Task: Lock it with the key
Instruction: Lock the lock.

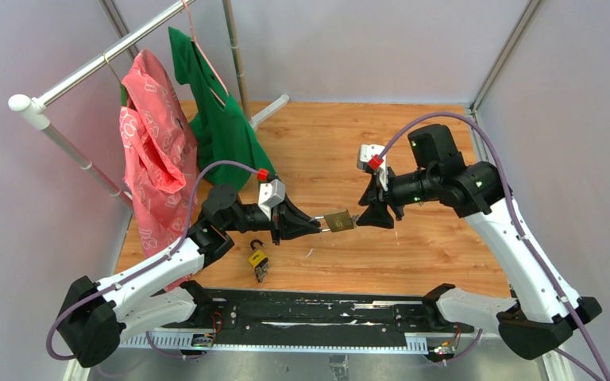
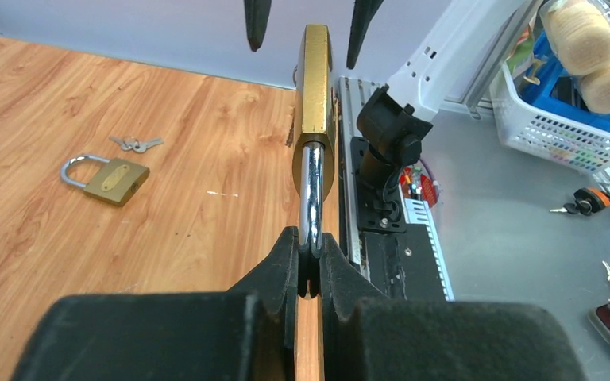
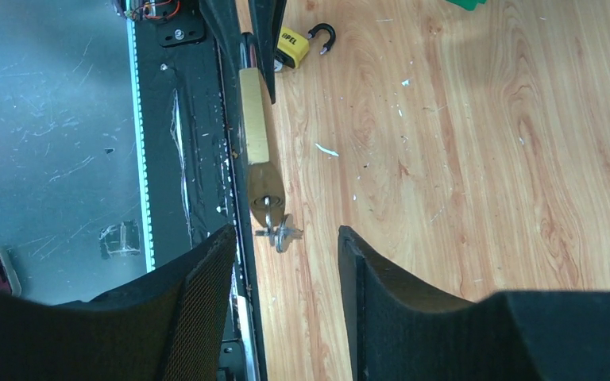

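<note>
Left jaws clenched on padlock [image 2: 316, 79], right jaws parted around key [image 3: 278, 232], white basket [image 2: 556, 135] holding round crackers [image 2: 586, 38]

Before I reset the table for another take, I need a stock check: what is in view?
held padlock: one, brass, in mid-air, gripped by its shackle
key: one, silver, in the held padlock's keyhole
spare padlock: one, brass, flat on the table
loose keys: small bunch, silver, near the spare padlock
yellow padlock: one, yellow, black shackle open, on the table, near side
pink garment: one, pink, on the rack
green garment: one, green, on the rack
rack: one, grey and white, far left
basket: one, white, off the table
table: one, wooden
left gripper: one, black, shut on the shackle
right gripper: one, black, open, straddling the key
</note>
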Robot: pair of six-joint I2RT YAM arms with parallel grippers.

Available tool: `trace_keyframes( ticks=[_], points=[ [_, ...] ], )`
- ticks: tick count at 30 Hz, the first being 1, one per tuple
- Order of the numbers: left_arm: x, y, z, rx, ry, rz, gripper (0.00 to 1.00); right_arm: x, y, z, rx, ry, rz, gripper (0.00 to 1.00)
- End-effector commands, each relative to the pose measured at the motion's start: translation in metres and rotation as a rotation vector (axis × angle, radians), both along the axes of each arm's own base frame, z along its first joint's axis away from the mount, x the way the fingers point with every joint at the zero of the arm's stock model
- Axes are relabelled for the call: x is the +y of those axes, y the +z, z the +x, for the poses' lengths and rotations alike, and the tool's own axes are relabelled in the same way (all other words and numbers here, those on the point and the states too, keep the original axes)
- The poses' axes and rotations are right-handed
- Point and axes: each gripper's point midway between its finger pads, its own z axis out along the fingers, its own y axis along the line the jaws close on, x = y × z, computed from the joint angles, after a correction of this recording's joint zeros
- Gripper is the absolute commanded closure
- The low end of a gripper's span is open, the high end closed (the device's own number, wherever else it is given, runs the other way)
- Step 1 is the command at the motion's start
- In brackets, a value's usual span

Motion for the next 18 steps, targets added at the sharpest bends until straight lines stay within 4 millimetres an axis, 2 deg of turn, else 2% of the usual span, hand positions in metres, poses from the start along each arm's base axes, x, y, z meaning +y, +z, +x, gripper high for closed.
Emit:
trace_keyframes(
  ticks=[1,4,7,12,14,16,18],
  points=[
    [-0.001,0.035,-0.004,-0.109,-0.025,-0.089,1.0,0.011,0.002,-0.002,0.011,0.03,0.012,0.47],
    [-0.001,0.035,-0.005,-0.107,-0.027,-0.089,1.0,0.016,0.001,-0.001,0.016,0.044,0.011,0.49],
    [0.0,0.036,-0.006,-0.107,-0.026,-0.091,1.0,0.016,-0.005,-0.001,0.033,0.051,-0.008,0.59],
    [0.0,0.04,-0.006,-0.109,-0.023,-0.095,1.0,0.013,-0.014,-0.005,0.065,0.054,-0.039,0.84],
    [0.0,0.04,-0.005,-0.11,-0.02,-0.096,1.0,0.012,-0.016,-0.008,0.08,0.065,-0.045,0.99],
    [0.0,0.038,-0.005,-0.109,-0.019,-0.088,1.0,0.009,-0.015,-0.012,0.088,0.073,-0.057,1.0],
    [0.001,0.03,-0.003,-0.115,-0.011,-0.054,1.0,0.002,-0.015,-0.005,0.046,0.021,-0.084,1.0]
  ],
)
